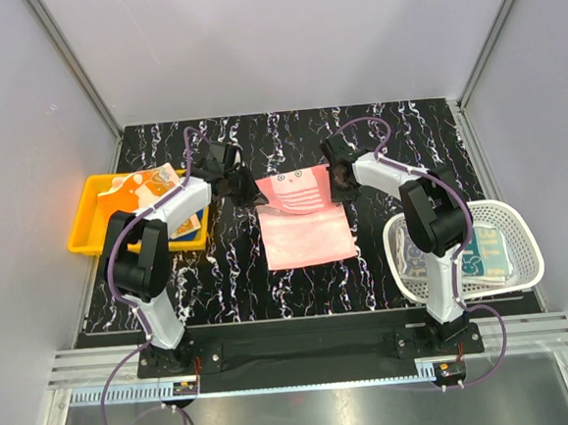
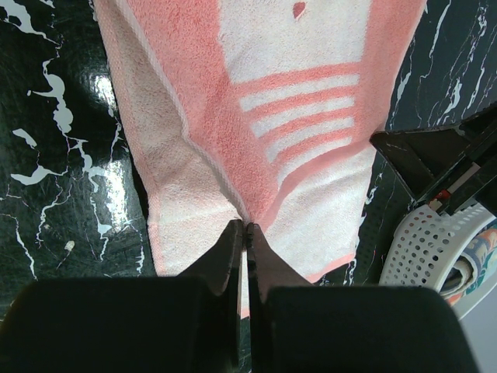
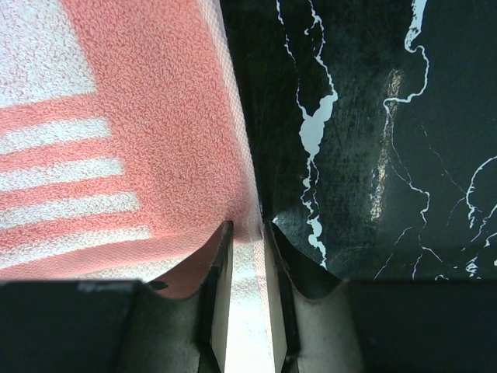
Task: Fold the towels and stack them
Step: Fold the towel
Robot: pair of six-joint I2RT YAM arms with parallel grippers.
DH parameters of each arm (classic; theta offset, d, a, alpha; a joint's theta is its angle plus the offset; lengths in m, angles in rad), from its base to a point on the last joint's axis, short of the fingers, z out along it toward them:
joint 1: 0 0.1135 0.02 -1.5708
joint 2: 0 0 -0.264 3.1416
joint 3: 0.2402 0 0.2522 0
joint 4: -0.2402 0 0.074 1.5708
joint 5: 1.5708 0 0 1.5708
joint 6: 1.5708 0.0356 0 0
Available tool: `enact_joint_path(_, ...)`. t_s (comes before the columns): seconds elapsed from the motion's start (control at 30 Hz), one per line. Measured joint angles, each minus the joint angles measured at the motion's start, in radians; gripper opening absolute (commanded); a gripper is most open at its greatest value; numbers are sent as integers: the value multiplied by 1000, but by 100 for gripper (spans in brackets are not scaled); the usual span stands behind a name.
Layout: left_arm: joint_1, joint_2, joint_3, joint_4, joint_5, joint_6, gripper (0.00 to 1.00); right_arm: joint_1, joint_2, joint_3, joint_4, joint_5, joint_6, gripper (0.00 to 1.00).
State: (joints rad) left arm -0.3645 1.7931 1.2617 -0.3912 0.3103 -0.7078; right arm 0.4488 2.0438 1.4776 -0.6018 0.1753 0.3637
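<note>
Top external view: the pink towel [image 1: 308, 232] is laid centrally, its far edge clamped in the closed left gripper [image 1: 250, 195] and lodged between the narrow jaws of the right gripper [image 1: 337, 183], hold unconfirmed; both corners are to be carried level onto the near hem

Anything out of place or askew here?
Nothing spilled or damaged. The pink towel is mid-fold, its far flap held up by the left gripper. Only oddity: an orange printed towel lies crumpled over the far rim of the yellow tray.
</note>
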Motion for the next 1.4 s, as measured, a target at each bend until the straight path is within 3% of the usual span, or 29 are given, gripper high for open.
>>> enact_joint_path(0.83,6,3,0,0,-1,1,0,0,3,42,-35,16,-9,1)
enact_joint_path(1.13,6,3,0,-14,-17,13,0,0,-25,49,-67,18,-20,0)
enact_joint_path(1.4,6,-29,-26,-39,-48,31,0,0,-209,-2,-73,12,-28,0)
